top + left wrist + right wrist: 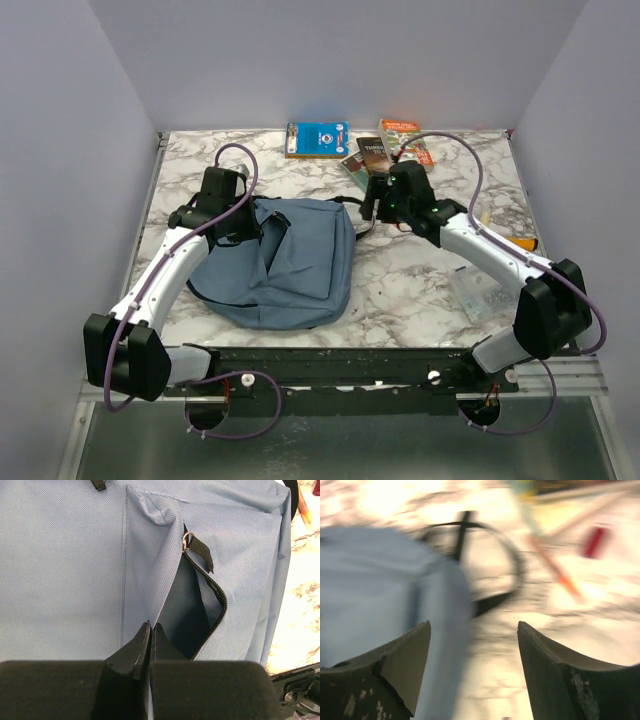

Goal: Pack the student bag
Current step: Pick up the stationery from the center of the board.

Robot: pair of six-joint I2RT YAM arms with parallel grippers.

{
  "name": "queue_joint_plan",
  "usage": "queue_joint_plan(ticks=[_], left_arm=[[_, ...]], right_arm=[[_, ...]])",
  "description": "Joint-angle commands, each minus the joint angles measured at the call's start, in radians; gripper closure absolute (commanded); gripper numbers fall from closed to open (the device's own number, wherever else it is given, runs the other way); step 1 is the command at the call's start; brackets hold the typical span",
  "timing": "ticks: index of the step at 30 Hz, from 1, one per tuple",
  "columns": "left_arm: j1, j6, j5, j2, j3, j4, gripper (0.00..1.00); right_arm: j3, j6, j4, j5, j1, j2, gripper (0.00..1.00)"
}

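Note:
The dusty-blue student bag [290, 265] lies flat on the marble table, left of centre. My left gripper [243, 222] is at its upper left corner. In the left wrist view that gripper [150, 626] is shut, pinching the fabric edge of the front pocket. The pocket opening [192, 615] gapes dark beside it, with the zipper pull [197, 550] at its top. My right gripper [371, 208] hovers at the bag's upper right corner. In its blurred wrist view it [474, 625] is open and empty, over the bag's edge [440, 605] and a black strap [495, 600].
A blue book [317, 138], a brown book [368, 155] and an orange book [405, 135] lie at the back edge. A clear plastic pouch [478, 290] and an orange pen [522, 243] lie on the right. Grey walls enclose the table.

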State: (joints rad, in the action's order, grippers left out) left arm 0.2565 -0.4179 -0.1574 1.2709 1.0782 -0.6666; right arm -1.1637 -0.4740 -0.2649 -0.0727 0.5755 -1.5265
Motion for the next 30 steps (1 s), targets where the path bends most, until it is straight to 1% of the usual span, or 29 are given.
queue_joint_plan(ticks=[1,3,5,6,7,9,10,13,17,19,23,26,27,30], left_arm=[[0.000,-0.002,-0.054,-0.001,0.003,0.053,1.00],[0.000,-0.002,-0.057,0.000,0.003,0.053,1.00],[0.000,-0.004,-0.064,0.000,0.003,0.053,1.00],[0.000,-0.005,-0.068,0.001,0.003,0.054,1.00],[0.000,-0.005,-0.073,0.003,0.003,0.055,1.00],[0.000,-0.006,-0.078,0.004,0.003,0.055,1.00],[0.000,-0.006,-0.079,0.004,0.002,0.055,1.00],[0.000,-0.005,-0.082,0.002,0.000,0.055,1.00],[0.000,-0.009,-0.092,0.000,0.002,0.055,1.00],[0.000,-0.009,-0.094,0.000,0.000,0.057,1.00],[0.000,-0.010,-0.099,0.005,0.000,0.056,1.00],[0.000,-0.009,-0.099,0.005,-0.003,0.056,1.00],[0.000,-0.009,-0.097,0.004,-0.002,0.056,1.00],[0.000,-0.007,-0.093,0.004,-0.002,0.056,1.00]], right_arm=[[0.098,0.055,-0.113,-0.322,-0.136,0.020,0.23],[0.108,0.052,-0.129,-0.355,-0.205,0.006,0.19],[0.116,0.055,-0.110,-0.349,-0.267,-0.010,0.12],[0.122,0.054,-0.095,-0.330,-0.301,-0.020,0.07],[0.124,0.046,-0.076,-0.280,-0.340,-0.030,0.05],[0.127,0.017,-0.049,-0.161,-0.430,-0.055,0.05],[0.131,0.014,-0.035,-0.132,-0.456,-0.068,0.05],[0.108,0.037,-0.036,-0.152,-0.468,-0.121,0.04],[0.087,0.081,-0.043,-0.224,-0.475,-0.198,0.02],[0.076,0.112,-0.038,-0.225,-0.477,-0.236,0.02],[0.063,0.143,-0.036,-0.201,-0.483,-0.285,0.03],[0.064,0.144,-0.046,-0.190,-0.483,-0.299,0.07],[0.066,0.142,-0.050,-0.191,-0.483,-0.299,0.11],[0.076,0.132,-0.066,-0.171,-0.483,-0.296,0.25]])
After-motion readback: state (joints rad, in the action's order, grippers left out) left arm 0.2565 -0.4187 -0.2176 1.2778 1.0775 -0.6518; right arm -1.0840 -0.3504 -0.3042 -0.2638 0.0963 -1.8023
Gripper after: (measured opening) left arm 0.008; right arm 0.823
